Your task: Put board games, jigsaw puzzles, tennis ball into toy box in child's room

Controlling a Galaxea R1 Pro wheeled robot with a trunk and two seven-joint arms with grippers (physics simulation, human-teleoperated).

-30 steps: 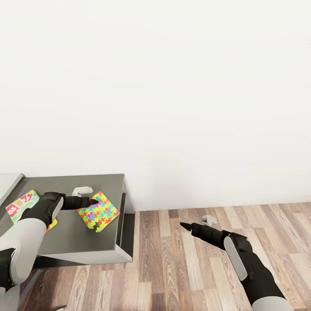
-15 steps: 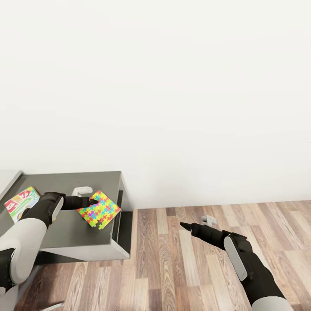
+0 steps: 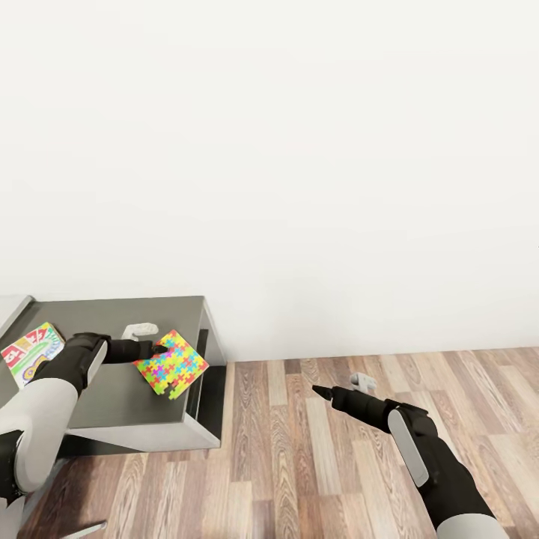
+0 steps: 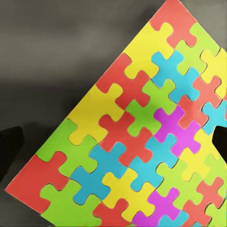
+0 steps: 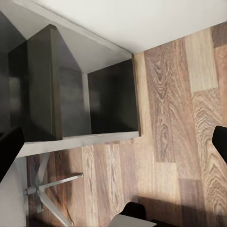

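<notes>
Multicoloured, the jigsaw puzzle [image 3: 171, 364] lay flat beneath the left gripper [image 3: 155, 349] on the table [image 3: 112, 404]. The right gripper [image 3: 323, 391] hovered over wood floor [image 3: 314, 464], fingers apart.

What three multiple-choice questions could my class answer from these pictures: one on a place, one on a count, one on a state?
1. Where does the jigsaw puzzle lie?
A. On the wood floor
B. On the dark grey desk top, near its edge
C. Inside a bin

2. How many printed game boxes show on the desk in the head view?
A. One
B. Three
C. Four

3. What is the right gripper doing?
A. Holding a ball
B. Pressing on the puzzle
C. Hanging over the floor, holding nothing

Answers:
1 B: the puzzle sits flat on the grey top by the left gripper.
2 A: one game box lies at the desk's far left.
3 C: only floor planks lie beneath its fingertips, and nothing sits between them.
</notes>
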